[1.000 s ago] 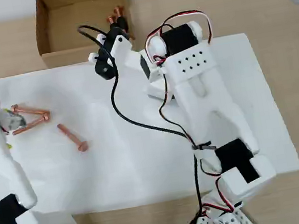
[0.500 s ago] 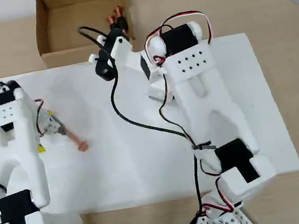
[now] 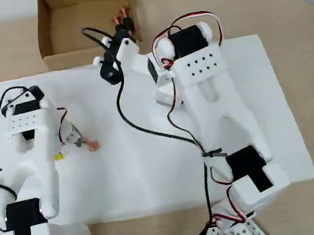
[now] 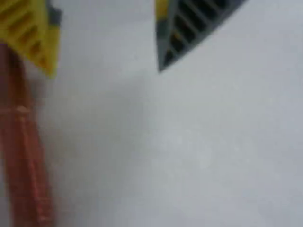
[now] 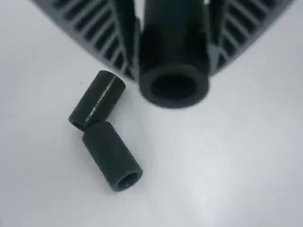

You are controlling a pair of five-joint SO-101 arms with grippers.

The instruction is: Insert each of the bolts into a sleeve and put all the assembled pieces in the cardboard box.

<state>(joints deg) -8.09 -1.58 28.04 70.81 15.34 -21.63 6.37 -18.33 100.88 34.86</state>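
Our left gripper (image 4: 104,61) has its jaws spread over the white sheet (image 4: 203,142), with a copper bolt (image 4: 26,156) lying at one tip, outside the gap. Our right gripper (image 5: 174,56) pinches a black sleeve (image 5: 174,87). Two loose sleeves (image 5: 97,100) lie touching each other just beyond its jaws.

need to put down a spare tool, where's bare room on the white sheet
Barest: the white sheet between the left arm and right arm, toward the arms' bases. Also the strip along the right arm's outer side. Crowded: around the bolt at the left gripper, and by the cardboard box, where a cable loops.
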